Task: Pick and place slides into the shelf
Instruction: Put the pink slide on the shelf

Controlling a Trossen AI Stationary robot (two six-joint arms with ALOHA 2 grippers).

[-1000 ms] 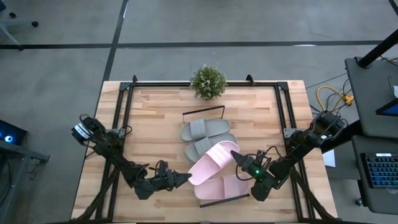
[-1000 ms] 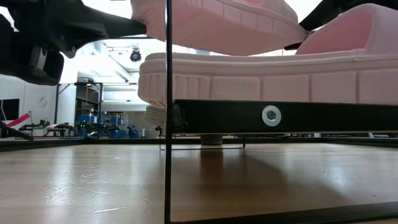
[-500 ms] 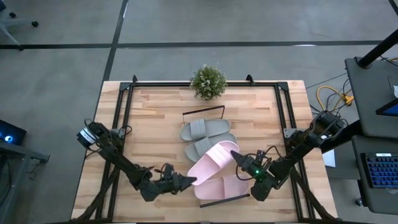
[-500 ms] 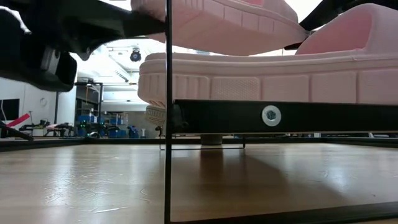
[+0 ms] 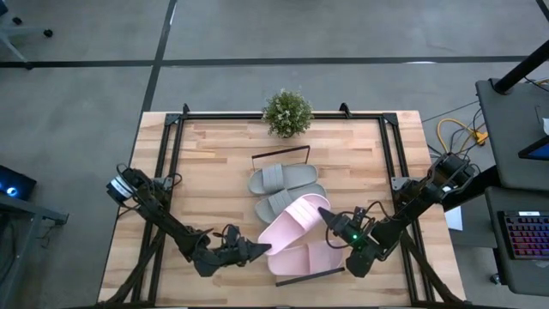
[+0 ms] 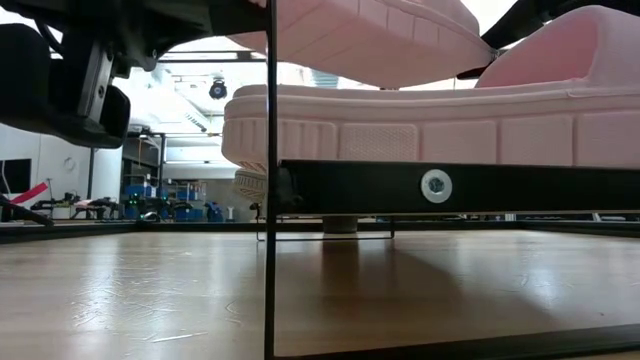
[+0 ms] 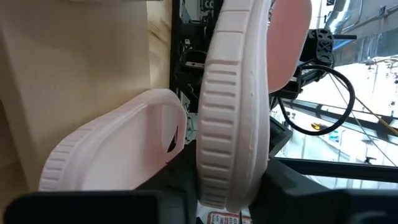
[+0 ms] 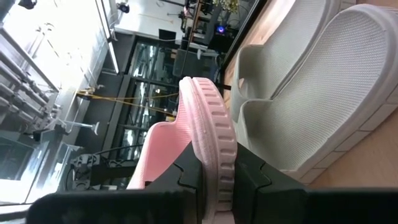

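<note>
Even, soft light falls from above in the high view, leaving only faint shadows under the arms on the desk. At table height the bright room behind blows out to white, so the near arm reads as a dark silhouette, and the board shows a glossy sheen. Both wrist views have glaring windows behind them, and the near pink slide is slightly soft.
</note>
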